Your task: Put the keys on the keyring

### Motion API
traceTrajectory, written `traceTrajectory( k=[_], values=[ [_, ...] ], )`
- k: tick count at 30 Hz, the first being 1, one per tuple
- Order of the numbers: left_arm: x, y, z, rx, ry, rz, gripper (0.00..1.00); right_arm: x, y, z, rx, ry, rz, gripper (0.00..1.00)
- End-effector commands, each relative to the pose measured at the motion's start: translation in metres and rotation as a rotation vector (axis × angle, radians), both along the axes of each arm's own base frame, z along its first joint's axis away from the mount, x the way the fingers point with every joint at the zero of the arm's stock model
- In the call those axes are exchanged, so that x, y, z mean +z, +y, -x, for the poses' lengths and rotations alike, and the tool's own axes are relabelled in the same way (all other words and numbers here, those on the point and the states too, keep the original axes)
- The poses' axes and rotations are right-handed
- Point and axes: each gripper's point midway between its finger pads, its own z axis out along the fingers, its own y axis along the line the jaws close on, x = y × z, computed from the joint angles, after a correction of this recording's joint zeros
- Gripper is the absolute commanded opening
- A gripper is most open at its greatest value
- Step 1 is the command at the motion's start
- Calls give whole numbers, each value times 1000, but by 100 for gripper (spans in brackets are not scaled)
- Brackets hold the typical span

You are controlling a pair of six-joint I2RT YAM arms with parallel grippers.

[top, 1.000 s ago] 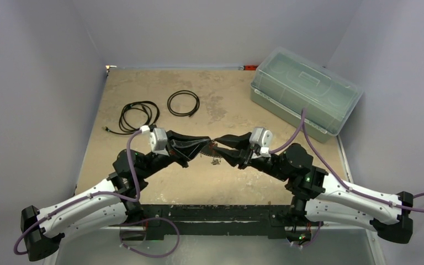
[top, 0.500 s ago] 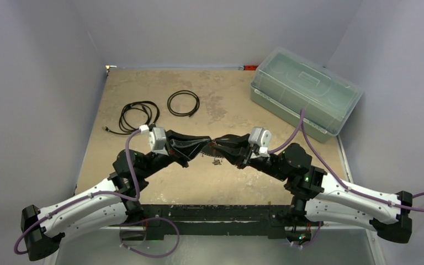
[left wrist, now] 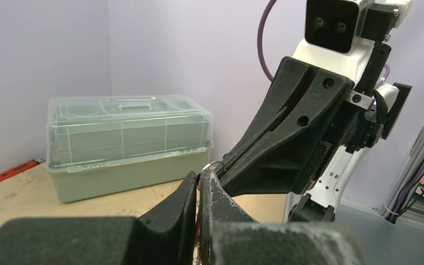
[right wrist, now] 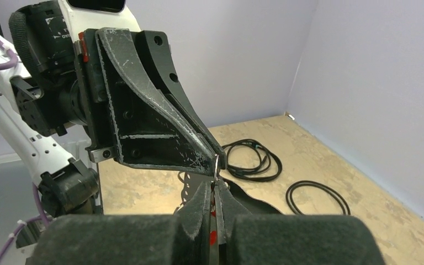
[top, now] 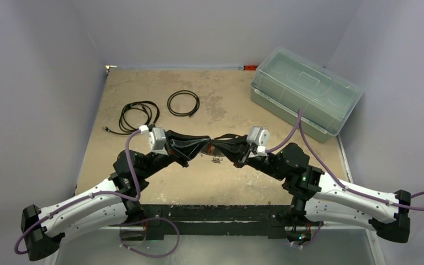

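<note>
Over the middle of the table my two grippers meet tip to tip. My left gripper point(top: 206, 146) point(left wrist: 201, 175) is shut on the keyring, a thin silver wire loop point(left wrist: 212, 164) that sticks out of its tips. In the right wrist view the keyring's bumpy chain-like part point(right wrist: 190, 190) hangs below the left fingers point(right wrist: 160, 127). My right gripper point(top: 218, 148) point(right wrist: 213, 187) is shut on the same wire loop point(right wrist: 216, 165). Small dark keys point(top: 216, 160) show just below the tips; I cannot tell whether they hang or lie.
A pale green box with a clear lid point(top: 305, 96) point(left wrist: 127, 143) stands at the back right. Two black cable coils point(top: 183, 102) point(top: 138, 116) lie at the back left, also in the right wrist view point(right wrist: 317, 196).
My right gripper's jaws have closed and it has shifted slightly left, up against the left gripper's tip. The left gripper has held still, shut.
</note>
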Motion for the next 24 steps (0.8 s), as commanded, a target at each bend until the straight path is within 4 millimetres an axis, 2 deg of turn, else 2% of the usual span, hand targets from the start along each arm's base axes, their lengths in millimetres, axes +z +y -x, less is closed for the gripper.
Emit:
traceTrajectory(
  k=[1, 9, 10, 13, 16, 20, 24],
  values=[
    [25, 4, 12, -45, -42, 89, 0, 8, 1, -3, -9, -16, -30, 0],
    [17, 6, 8, -10, -46, 37, 0, 8, -6, -3, -27, -14, 5, 0],
    [16, 6, 7, -3, -47, 21, 4, 7, -6, -3, -27, -12, 15, 0],
    [14, 8, 5, 15, -48, -24, 26, 7, -9, -3, -31, -7, 29, 0],
    [13, 10, 4, 33, -58, -79, 40, 7, -11, -3, -37, 1, 43, 0],
    [11, 14, 3, 60, -88, -184, 52, 4, -12, -4, -44, 14, 67, 0],
    [14, 16, 4, 59, -149, -320, 54, -1, -15, -9, -77, 34, 103, 0]
  ],
)
